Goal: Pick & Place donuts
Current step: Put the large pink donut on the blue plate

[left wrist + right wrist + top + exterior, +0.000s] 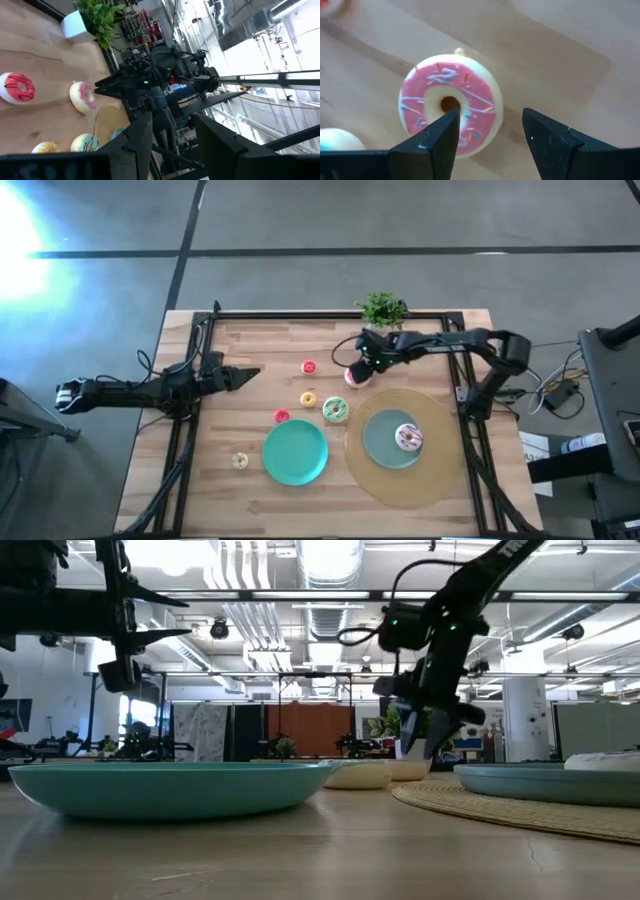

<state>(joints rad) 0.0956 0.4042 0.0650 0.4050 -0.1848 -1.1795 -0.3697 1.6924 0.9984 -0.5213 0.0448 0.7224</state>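
Note:
My right gripper (pixel 362 366) is open and hovers over the pink-frosted donut (pixel 451 107), which lies flat on the wood toward the table's far side (pixel 357 377). One finger stands over the ring and the other past its rim. The other donuts lie flat too: a small red one (pixel 308 367), a yellow one (pixel 308 399), another red one (pixel 282 416), the green-white one (pixel 335 410) and a small cream one (pixel 240 461). The white sprinkled one (pixel 408 438) rests on a grey-teal plate (pixel 380 442). My left gripper (pixel 248 373) waits open at the table's left.
A teal plate (pixel 295 452) sits near the table's near edge. The grey-teal plate lies on a round woven mat (pixel 440 470) to its right. A potted plant (pixel 382 310) stands at the far edge, just behind my right gripper. Bare wood lies between the left gripper and the small donuts.

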